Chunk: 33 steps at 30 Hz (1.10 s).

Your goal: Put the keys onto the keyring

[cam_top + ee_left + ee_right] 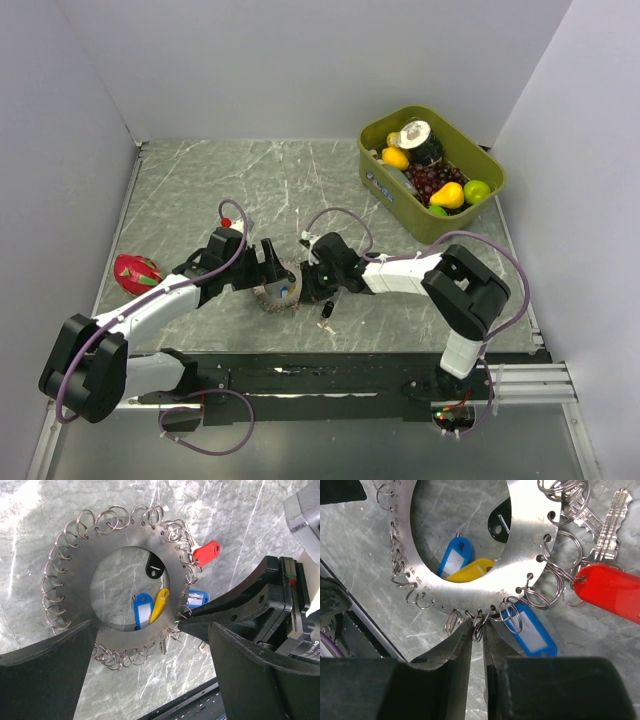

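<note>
The keyring (75,585) is a flat grey metal ring (530,510) edged with several small wire loops; it lies on the marble table (275,296). On it hang keys with a red head (610,592), a blue head (530,632) and, in the middle hole, blue (142,611), yellow (160,605) and black (155,566) heads. My right gripper (481,630) is pinched on one small loop at the keyring's rim. My left gripper (150,680) stands wide open, held above the keyring's back left edge. A loose black key (327,310) lies just right of the keyring.
A green bin (378,178) of toy fruit stands at the back right. A red dragon fruit (137,272) lies at the left. A small red part (226,221) sits on the left gripper's camera cable. The table's dark front edge (350,362) runs on the near side of both grippers.
</note>
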Tool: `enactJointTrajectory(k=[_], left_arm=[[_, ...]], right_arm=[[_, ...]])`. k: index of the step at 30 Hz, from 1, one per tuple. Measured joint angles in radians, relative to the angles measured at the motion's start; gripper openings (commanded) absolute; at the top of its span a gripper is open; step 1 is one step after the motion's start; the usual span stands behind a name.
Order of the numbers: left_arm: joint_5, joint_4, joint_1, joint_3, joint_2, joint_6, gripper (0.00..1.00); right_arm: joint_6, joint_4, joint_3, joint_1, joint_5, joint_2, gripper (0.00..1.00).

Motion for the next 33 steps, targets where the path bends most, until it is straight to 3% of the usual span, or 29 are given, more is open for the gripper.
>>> enactJointTrajectory(k=[3, 6, 7, 10, 20, 33], left_arm=[[0.000, 0.000, 0.000, 0.000, 0.000, 0.000, 0.99], [0.000, 0.000, 0.000, 0.000, 0.000, 0.000, 0.99], [0.000, 0.000, 0.000, 0.000, 0.000, 0.000, 0.99], [0.000, 0.000, 0.000, -0.001, -0.001, 0.000, 0.99], [0.000, 0.000, 0.000, -0.010, -0.007, 0.001, 0.99], [0.007, 0.004, 0.000, -0.022, -0.033, 0.002, 0.99]], right_arm=[[-0.002, -0.008, -0.002, 0.000, 0.006, -0.012, 0.21], [-0.004, -0.021, -0.003, 0.000, 0.010, -0.029, 0.41], [-0.004, -0.028, -0.003, 0.000, 0.014, -0.035, 0.52], [-0.005, -0.050, -0.003, 0.000, 0.030, -0.053, 0.63], [-0.007, -0.071, -0.015, 0.002, 0.054, -0.134, 0.61], [-0.014, -0.103, 0.000, 0.065, 0.066, -0.135, 0.49]])
